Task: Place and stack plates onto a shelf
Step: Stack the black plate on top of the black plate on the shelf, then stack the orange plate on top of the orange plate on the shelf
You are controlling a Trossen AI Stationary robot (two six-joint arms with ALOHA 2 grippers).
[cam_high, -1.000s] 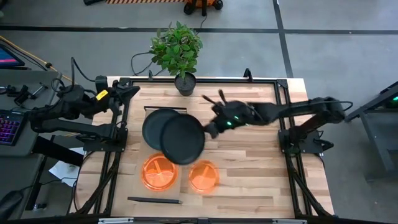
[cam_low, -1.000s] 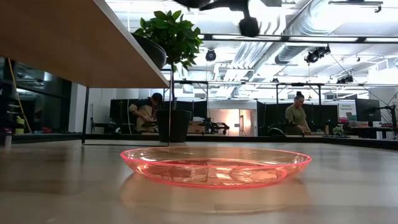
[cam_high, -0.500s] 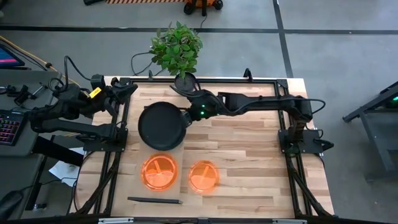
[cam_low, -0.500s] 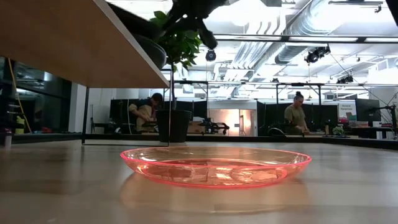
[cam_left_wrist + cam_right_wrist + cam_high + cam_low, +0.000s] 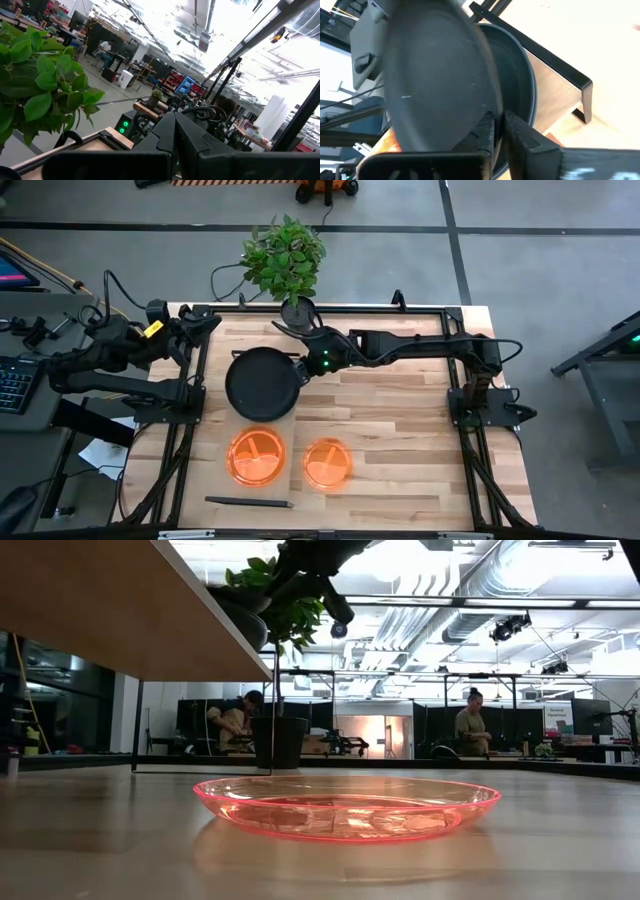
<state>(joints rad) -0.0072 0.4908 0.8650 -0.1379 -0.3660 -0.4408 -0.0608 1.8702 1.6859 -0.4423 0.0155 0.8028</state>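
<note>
A matte dark plate point(image 5: 262, 383) is held by my right gripper point(image 5: 298, 370), which reaches in from the table's right over the shelf point(image 5: 218, 430). In the right wrist view this plate point(image 5: 440, 75) is tilted over a second dark plate point(image 5: 522, 75) lying flat on the shelf board point(image 5: 555, 95). An orange plate point(image 5: 257, 457) sits nearer on the shelf. Another orange plate point(image 5: 327, 463) rests on its base on the tabletop and fills the low view point(image 5: 345, 805). My left gripper point(image 5: 205, 328) waits shut at the table's far-left corner. My right gripper point(image 5: 496, 130) pinches the upper dark plate's rim point(image 5: 487, 107) on its right-hand side, one finger above and one below. The fingers come slanting down from the table's right. The plate is tilted above the lower dark plate; whether the two touch I cannot tell.
A potted plant point(image 5: 290, 270) stands at the far edge, just behind the right gripper. Black rails close the shelf's short ends point(image 5: 248, 502) and one shows beside the plates point(image 5: 580, 85). The shelf's underside point(image 5: 120, 610) overhangs the table. People sit in the room beyond point(image 5: 475, 730).
My right gripper swung the dark plate from the table's middle toward the far left, until it covered the dark plate on the shelf. In the last half second it barely moved and sank slightly. The gripper stayed shut on the rim.
</note>
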